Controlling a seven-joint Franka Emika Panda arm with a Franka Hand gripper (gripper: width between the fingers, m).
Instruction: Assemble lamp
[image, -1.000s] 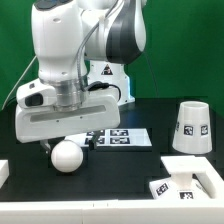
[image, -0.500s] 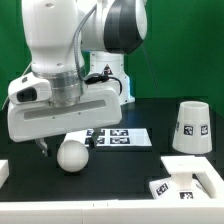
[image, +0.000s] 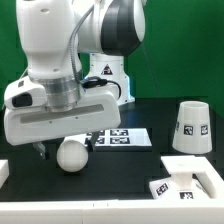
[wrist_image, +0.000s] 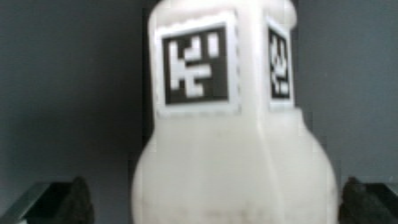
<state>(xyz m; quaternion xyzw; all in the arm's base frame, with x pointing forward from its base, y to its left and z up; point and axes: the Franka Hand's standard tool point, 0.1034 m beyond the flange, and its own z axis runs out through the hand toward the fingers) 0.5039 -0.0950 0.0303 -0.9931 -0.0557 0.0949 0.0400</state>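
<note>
The white round-headed bulb (image: 72, 155) lies on the black table at the front, toward the exterior view's left. My gripper (image: 57, 149) is low over it. In the wrist view the bulb (wrist_image: 222, 130) fills the frame, its square tags facing the camera. My gripper (wrist_image: 222, 205) is open, with one dark fingertip (wrist_image: 63, 205) on each side of the bulb and a gap to it. The cone shade (image: 190, 126) stands at the exterior view's right. The flat square base (image: 192, 176) lies in front of the shade.
The marker board (image: 118, 137) lies flat on the table behind the bulb. The robot's white pedestal (image: 105, 75) stands at the back in front of a green backdrop. A white object (image: 3, 172) shows at the left edge.
The arm has moved toward the exterior view's left and risen a little over the bulb. The bulb has shifted a little toward the exterior view's right; the shade and base have stayed in place.
</note>
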